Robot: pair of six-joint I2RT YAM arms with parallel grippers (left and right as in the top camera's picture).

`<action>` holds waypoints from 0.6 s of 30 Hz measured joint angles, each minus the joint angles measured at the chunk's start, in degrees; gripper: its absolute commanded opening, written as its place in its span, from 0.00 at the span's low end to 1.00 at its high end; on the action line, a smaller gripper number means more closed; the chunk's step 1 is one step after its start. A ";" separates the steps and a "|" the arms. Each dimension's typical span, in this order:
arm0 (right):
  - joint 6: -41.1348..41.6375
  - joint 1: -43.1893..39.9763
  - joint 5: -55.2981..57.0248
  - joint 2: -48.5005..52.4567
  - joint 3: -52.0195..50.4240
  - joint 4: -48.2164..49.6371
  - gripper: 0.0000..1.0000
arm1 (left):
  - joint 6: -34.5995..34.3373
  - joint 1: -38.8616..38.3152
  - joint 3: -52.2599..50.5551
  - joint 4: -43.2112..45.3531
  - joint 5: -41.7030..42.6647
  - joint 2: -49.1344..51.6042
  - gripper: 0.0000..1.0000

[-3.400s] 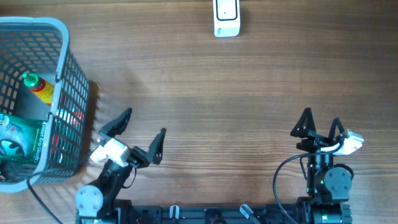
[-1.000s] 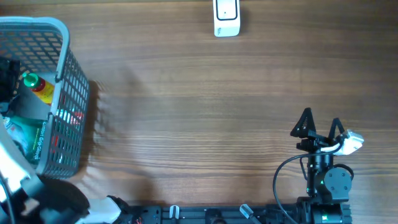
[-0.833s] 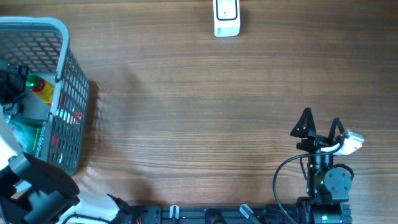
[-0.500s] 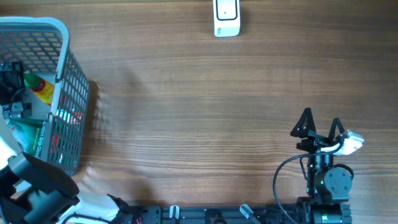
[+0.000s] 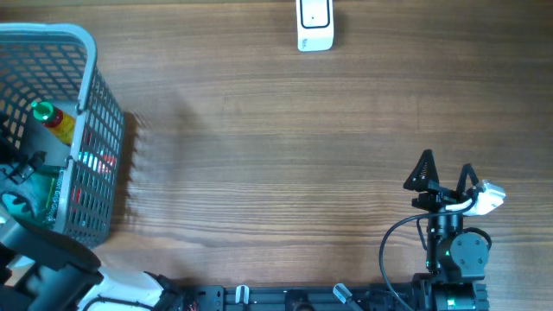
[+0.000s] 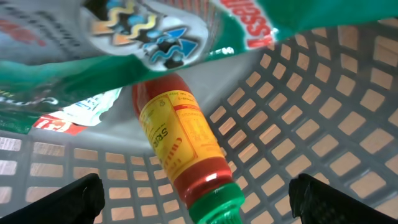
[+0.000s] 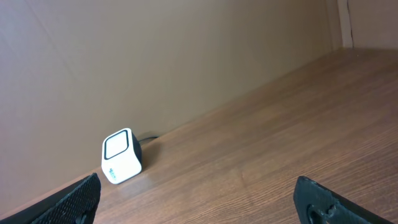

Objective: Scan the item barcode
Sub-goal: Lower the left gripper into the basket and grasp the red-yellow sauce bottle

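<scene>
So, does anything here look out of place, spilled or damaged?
Nothing stands out. The sauce bottle lies in the basket, partly under a green packet, cap on. The scanner stands upright on the table.

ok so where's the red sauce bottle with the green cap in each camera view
overhead: red sauce bottle at far left, inside the grey basket
left wrist: centre, green cap pointing down, below a green packet
right wrist: not in it
shared landmark: the grey basket mesh, in overhead and left wrist
</scene>
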 measured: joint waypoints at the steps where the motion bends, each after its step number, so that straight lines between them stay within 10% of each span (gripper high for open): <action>1: 0.00 0.00 0.00 0.00 0.00 0.00 1.00 | -0.22 -0.24 0.00 0.50 0.22 1.14 1.00; 18: 0.00 0.00 0.00 0.00 0.00 0.00 1.00 | -0.87 -7.41 -0.28 4.90 1.84 11.39 1.00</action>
